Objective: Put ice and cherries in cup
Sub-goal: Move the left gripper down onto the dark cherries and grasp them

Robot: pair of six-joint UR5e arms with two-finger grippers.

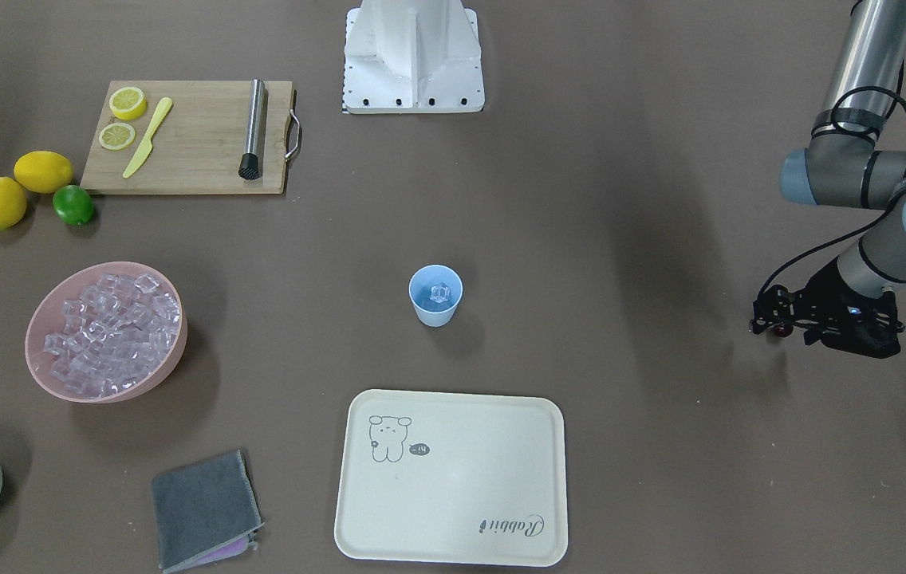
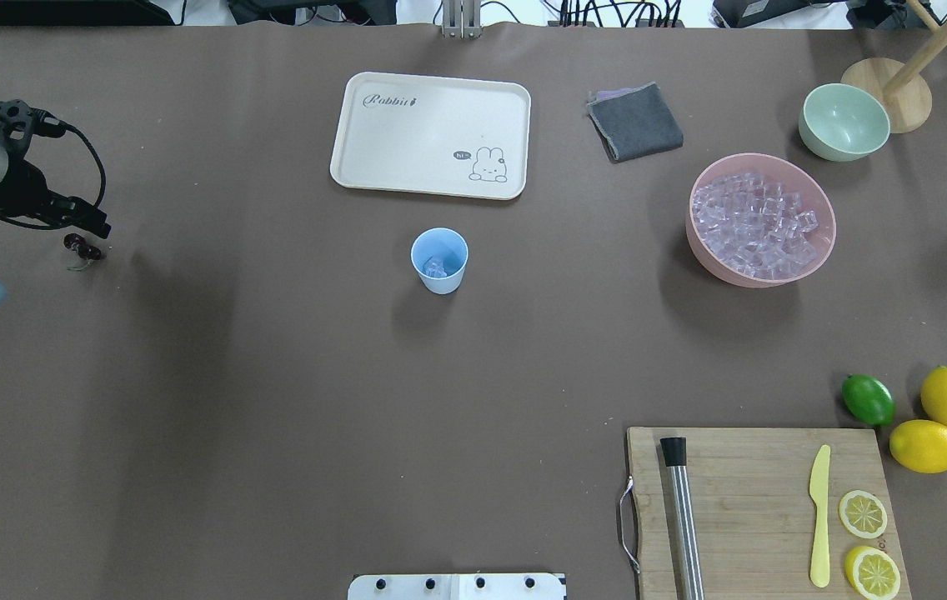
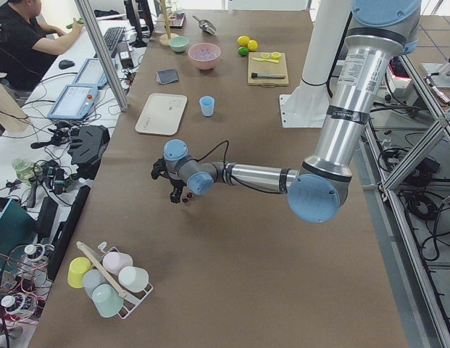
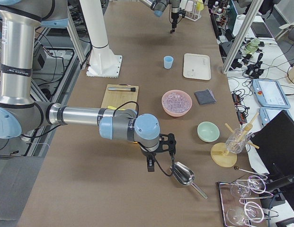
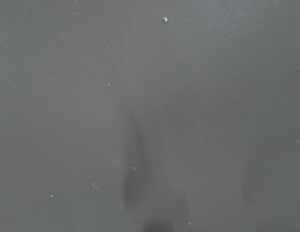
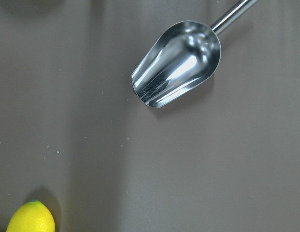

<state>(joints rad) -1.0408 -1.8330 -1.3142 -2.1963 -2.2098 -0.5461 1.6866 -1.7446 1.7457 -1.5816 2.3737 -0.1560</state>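
Observation:
The light-blue cup (image 1: 435, 296) (image 2: 439, 260) stands upright mid-table with a clear ice cube (image 1: 442, 293) inside. Many more ice cubes (image 2: 753, 225) fill the pink bowl (image 2: 740, 279). The dark red cherries (image 2: 80, 246) (image 1: 781, 329) sit right at the fingertips of my left gripper (image 2: 94, 233) (image 1: 768, 325), far out at my left end of the table; the fingers are still wide open. The left wrist view shows only bare table and a narrow shadow. My right gripper (image 4: 150, 166) appears only in the exterior right view, above a metal scoop (image 4: 183, 173) (image 6: 178, 60); it is open.
A cream tray (image 2: 432, 187) lies beyond the cup, with a grey cloth (image 2: 636, 121) and a pale green bowl (image 2: 844, 142) further right. A cutting board (image 2: 757, 467) carries a muddler, knife and lemon slices; two lemons and a lime (image 2: 868, 398) sit beside it. A seated person (image 3: 22, 43) is at the desk.

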